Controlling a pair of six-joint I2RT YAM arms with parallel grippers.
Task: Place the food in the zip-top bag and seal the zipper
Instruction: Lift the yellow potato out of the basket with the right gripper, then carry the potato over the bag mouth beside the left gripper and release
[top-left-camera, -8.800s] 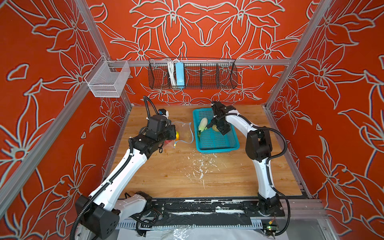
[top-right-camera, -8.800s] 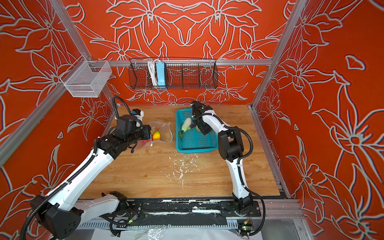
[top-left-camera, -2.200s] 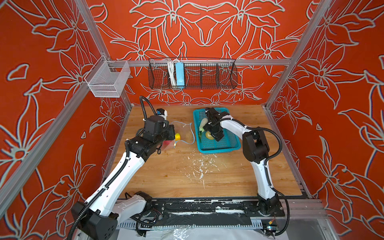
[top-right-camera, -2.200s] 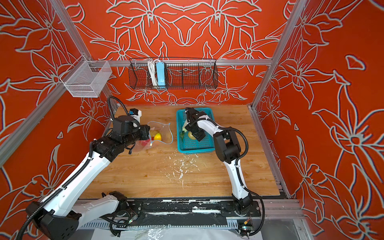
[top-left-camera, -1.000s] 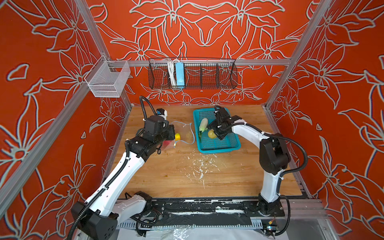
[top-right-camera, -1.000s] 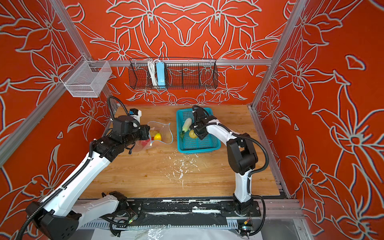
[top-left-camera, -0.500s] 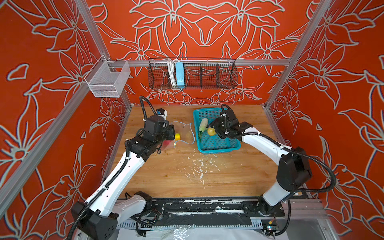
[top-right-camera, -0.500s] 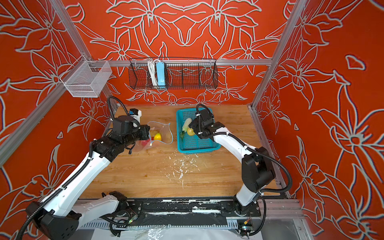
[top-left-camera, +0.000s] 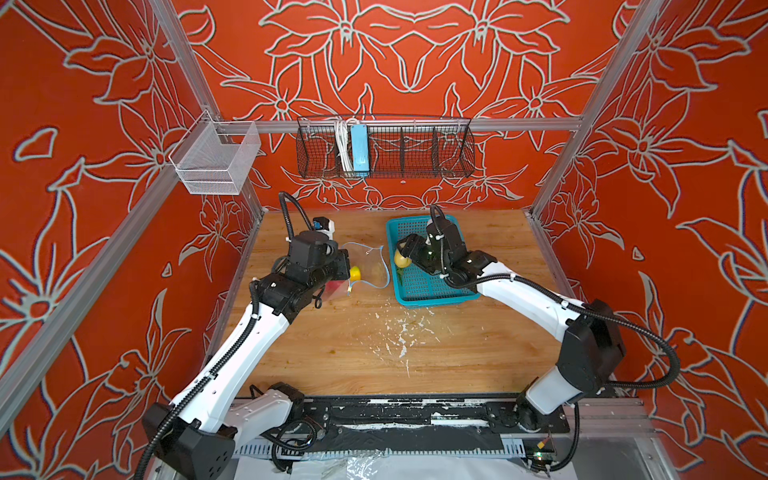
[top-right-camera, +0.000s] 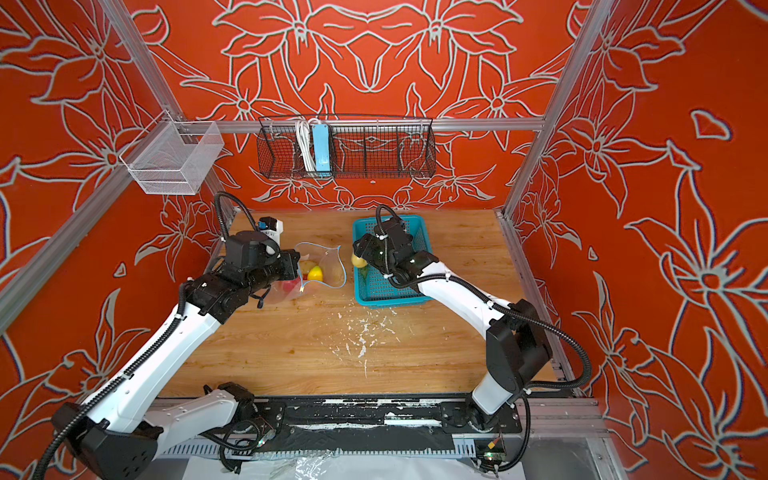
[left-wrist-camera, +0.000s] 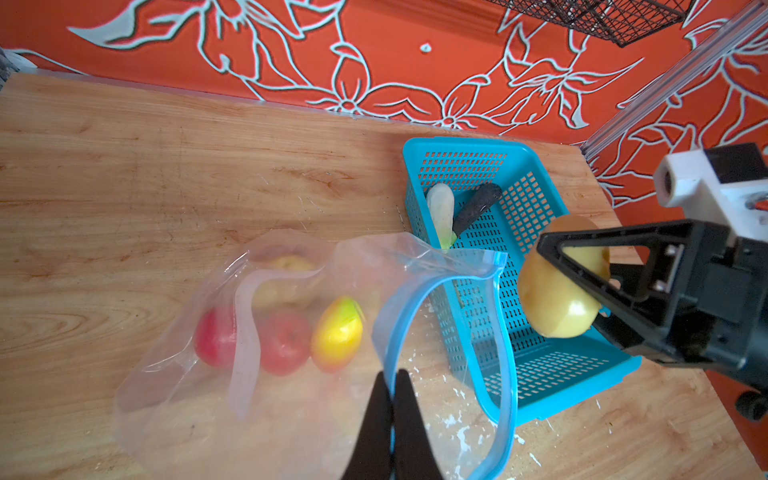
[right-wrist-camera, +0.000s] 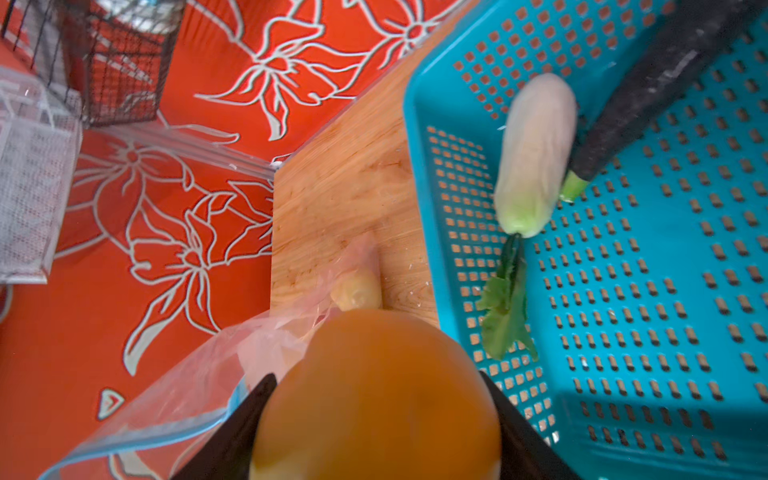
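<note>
Red-orange walls with pale flower outlines on three sides; wooden counter (top-left-camera: 415, 361) across the middle of both top views.

Left fingers (left-wrist-camera: 377, 409) pressed tight together, pinching the light-blue zipper (left-wrist-camera: 509, 374) at one lip of the zip-top bag (left-wrist-camera: 183, 395) and holding that lip up, mouth gaping in a wide loop. Bag left of centre in both top views, its closed end slumped on the counter. Seen through the clear plastic: red tomato (left-wrist-camera: 216, 336) and second red tomato (left-wrist-camera: 284, 345) side by side, red-yellow fruit (left-wrist-camera: 336, 332) just beside them on the mouth side, bagged potato (left-wrist-camera: 282, 286) behind, blurred by the film.

Right fingers (right-wrist-camera: 235, 432) spread wide and clamped on both flanks of a held potato (left-wrist-camera: 557, 299), yellowish. Raised above the left edge of the teal basket (top-left-camera: 432, 297) near frame centre, just beside the bag's open mouth and outside it.

Basket just right of the bag, standing flat on the counter. Inside it, white-green leafy vegetable (left-wrist-camera: 441, 208) and dark eggplant (left-wrist-camera: 478, 203) lying on the floor, touching at one end.

Farther out: white flecks (top-left-camera: 399, 332) scattered on the counter below centre, black wire rack (top-left-camera: 415, 145) on the back wall at upper centre, white mesh bin (top-left-camera: 212, 166) at upper left.
</note>
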